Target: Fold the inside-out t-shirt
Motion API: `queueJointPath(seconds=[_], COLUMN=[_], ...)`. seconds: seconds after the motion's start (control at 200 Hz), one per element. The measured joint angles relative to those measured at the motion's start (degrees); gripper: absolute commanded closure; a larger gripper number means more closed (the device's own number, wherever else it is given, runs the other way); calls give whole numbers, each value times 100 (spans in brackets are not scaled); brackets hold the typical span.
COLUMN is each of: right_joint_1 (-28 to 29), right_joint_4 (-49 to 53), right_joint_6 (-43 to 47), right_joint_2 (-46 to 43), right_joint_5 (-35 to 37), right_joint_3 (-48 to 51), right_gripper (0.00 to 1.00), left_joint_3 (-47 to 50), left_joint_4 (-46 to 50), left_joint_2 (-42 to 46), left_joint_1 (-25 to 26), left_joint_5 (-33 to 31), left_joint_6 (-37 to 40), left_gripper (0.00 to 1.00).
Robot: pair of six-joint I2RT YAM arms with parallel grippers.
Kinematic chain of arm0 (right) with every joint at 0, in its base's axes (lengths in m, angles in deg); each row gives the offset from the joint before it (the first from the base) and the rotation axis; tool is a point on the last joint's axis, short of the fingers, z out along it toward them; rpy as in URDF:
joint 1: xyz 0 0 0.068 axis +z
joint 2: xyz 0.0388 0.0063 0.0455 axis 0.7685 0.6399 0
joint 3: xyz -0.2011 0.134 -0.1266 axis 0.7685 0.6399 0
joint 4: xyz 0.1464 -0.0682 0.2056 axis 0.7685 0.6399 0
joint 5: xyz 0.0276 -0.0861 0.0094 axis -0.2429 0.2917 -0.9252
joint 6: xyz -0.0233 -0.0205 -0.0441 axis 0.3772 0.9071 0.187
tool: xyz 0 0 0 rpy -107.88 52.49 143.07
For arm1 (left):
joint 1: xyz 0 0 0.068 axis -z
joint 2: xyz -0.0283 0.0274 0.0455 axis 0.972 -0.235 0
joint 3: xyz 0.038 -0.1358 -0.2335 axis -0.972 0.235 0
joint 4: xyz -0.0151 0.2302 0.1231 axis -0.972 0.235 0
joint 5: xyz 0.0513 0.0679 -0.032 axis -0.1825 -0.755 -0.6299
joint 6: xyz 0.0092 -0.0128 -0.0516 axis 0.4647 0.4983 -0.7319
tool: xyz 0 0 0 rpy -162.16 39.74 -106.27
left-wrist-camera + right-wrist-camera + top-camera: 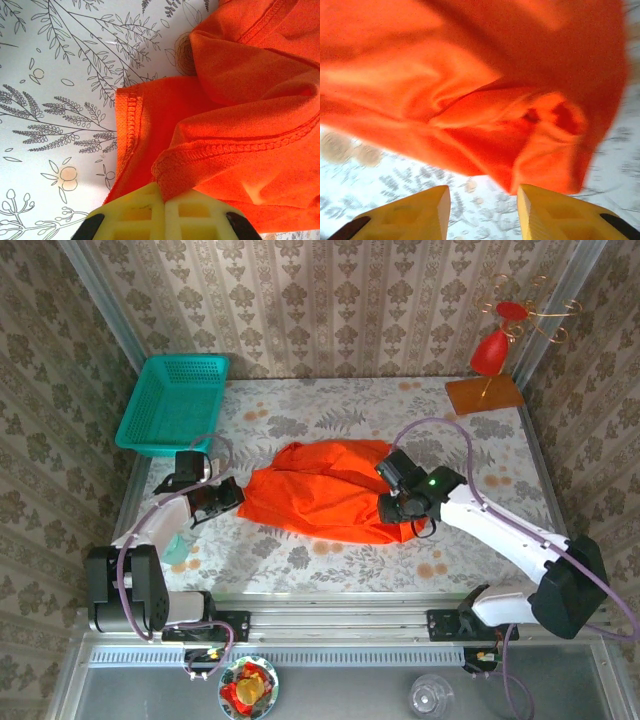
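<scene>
The inside-out t-shirt [320,495], bright orange, lies crumpled in a heap in the middle of the flowered table. My left gripper [232,495] is at its left end, shut on a stitched hem of the t-shirt [240,100]. In the left wrist view that seam fold is pinched between the yellow pads [137,210] of the left gripper [165,195]. My right gripper [392,510] is at the heap's right edge. In the right wrist view the right gripper [484,192] stands open just short of a hanging fold of the t-shirt [470,75], with bare tablecloth between its fingers.
A teal basket [172,403] stands at the back left. A red ornament [490,355] on a wooden base is at the back right. A small pale teal object [178,548] lies near the left arm. Below the table's front rail sit a bowl [248,687] and a glass [430,695].
</scene>
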Motion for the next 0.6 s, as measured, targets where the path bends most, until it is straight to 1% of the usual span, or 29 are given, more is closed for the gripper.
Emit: queueJointPath(seconds=[0.1,0.205,0.32,0.42,0.6], right_joint_1=[0,-7,-17,-81,-240], right_joint_4=[-358,-675,-914,-1062,-1290], right_joint_6=[162,291,387,507,739], right_joint_2=[354,929,1414,1604,1899], right_joint_5=[-424,-525,-157,146,299], right_joint_3=[221,258,256,243,72], right_gripper=[61,60,58,56,51], left_joint_3=[-17,-17,-17,-17,-17], left_joint_4=[2,2,2,2,2], left_joint_2=[0,0,0,2,4], left_joint_1=[0,0,0,0,0], left_joint_5=[0,0,2,2,2], left_joint_6=[0,0,0,0,0], left_gripper=[100,100,100,100,100])
